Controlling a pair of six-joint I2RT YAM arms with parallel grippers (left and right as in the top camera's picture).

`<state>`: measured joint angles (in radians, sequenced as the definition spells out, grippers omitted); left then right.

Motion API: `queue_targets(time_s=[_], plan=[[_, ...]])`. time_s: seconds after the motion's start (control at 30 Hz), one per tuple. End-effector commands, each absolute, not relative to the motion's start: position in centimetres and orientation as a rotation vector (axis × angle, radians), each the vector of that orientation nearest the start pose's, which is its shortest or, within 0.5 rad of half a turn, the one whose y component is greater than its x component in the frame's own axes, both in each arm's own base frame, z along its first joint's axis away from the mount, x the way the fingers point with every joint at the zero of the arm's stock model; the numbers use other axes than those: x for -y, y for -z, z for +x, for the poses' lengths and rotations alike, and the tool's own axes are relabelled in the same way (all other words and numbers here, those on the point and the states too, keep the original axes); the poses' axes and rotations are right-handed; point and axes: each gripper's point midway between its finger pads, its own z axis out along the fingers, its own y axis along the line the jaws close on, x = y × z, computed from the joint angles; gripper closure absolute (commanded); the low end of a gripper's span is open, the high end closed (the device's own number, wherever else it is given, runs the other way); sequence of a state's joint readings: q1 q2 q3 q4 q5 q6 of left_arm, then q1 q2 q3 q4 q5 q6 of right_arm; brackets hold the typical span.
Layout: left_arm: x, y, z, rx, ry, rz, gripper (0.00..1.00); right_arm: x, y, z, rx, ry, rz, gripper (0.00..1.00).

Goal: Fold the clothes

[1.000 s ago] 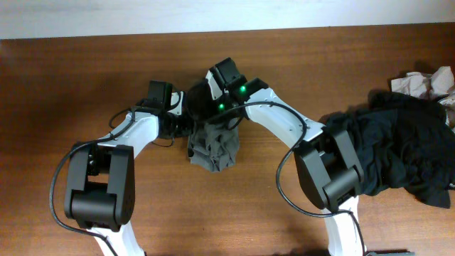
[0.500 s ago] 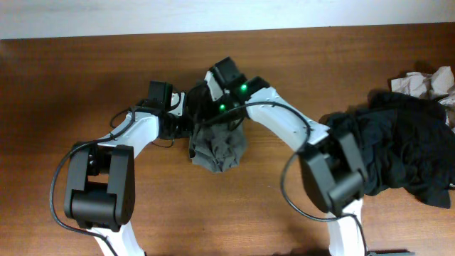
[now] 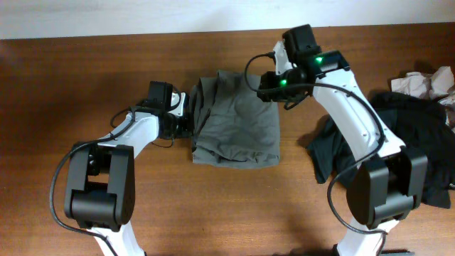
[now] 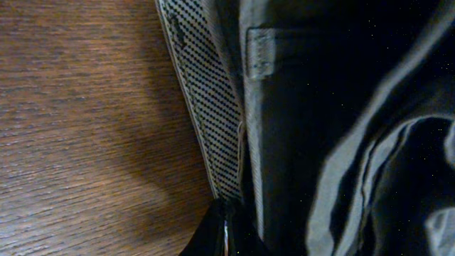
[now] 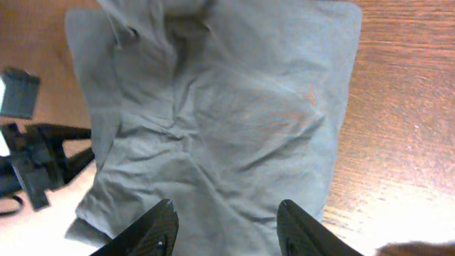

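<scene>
Grey-olive cotton shorts (image 3: 238, 124) lie spread at the middle of the brown wooden desk (image 3: 64, 78), waistband edge pinched in the closed left tool (image 4: 222, 233), while the right tool (image 5: 227, 227) hangs parted and empty over their far right corner.

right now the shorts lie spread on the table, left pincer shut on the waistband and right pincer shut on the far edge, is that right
Not quite: the right pincer is open and holds nothing. The right wrist view shows its fingers apart above the shorts. The rest stands: shorts spread on the table, left pincer shut on the waistband.
</scene>
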<state>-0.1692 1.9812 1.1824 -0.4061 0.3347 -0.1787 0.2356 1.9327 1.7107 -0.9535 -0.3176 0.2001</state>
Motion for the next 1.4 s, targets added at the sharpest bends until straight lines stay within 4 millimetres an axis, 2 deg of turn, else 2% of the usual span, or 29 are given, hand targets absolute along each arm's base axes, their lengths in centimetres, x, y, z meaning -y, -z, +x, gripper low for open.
queue_targets(time_s=[0.0,0.07,0.17,0.3,0.43,0.53,0.6,0.67,0.7,0.9,1.07,1.17,1.27,1.37], plan=[[13.1,0.7,40.2,-2.809,0.573,0.104,0.96,-18.0,-14.9,42.4,-2.729,-0.636,-0.352,0.5],[13.0,0.0,40.4,-2.79,0.564,0.143,0.96,-17.8,-14.4,42.2,-2.748,-0.591,-0.357,0.53],[12.5,-2.8,41.2,-2.74,0.541,0.193,0.95,-17.0,-13.5,42.0,-2.79,-0.521,-0.334,0.61],[12.7,-8.8,42.3,-2.613,0.519,0.285,0.92,-15.8,-11.6,41.5,-2.878,-0.458,-0.248,0.65],[13.8,-15.3,43.0,-2.435,0.512,0.347,0.88,-16.1,-9.5,40.6,-2.949,-0.48,-0.248,0.67],[15.5,-17.5,43.6,-2.338,0.522,0.396,0.87,-16.9,-8.4,39.8,-2.985,-0.521,-0.263,0.73],[17.2,-17.1,44.0,-2.306,0.529,0.456,0.87,-17.1,-7.6,38.8,-3.02,-0.536,-0.252,0.76],[18.5,-15.9,44.4,-2.3,0.535,0.5,0.88,-16.8,-6.7,37.5,-3.08,-0.537,-0.215,0.79],[19.4,-14.1,44.9,-2.308,0.538,0.527,0.88,-16.8,-6.1,36.5,-3.112,-0.548,-0.215,0.79],[20.9,-8.2,46.2,-2.362,0.559,0.551,0.89,-16.7,-4.3,34.5,-3.174,-0.572,-0.205,0.79],[20.7,-3.4,46.0,-2.437,0.544,0.58,0.89,-16.1,-2.5,32.7,-3.231,-0.555,-0.192,0.79],[19.7,-1.1,45.8,-2.502,0.476,0.567,0.92,-14.9,-1.1,31.2,-3.289,-0.472,-0.183,0.79],[18.6,-0.3,46.0,-2.528,0.403,0.547,0.93,-13.5,0.0,29.9,-3.334,-0.369,-0.18,0.78],[17.1,-0.2,46.4,-2.552,0.324,0.512,0.93,-12.4,0.5,29.6,-3.35,-0.264,-0.185,0.78]])
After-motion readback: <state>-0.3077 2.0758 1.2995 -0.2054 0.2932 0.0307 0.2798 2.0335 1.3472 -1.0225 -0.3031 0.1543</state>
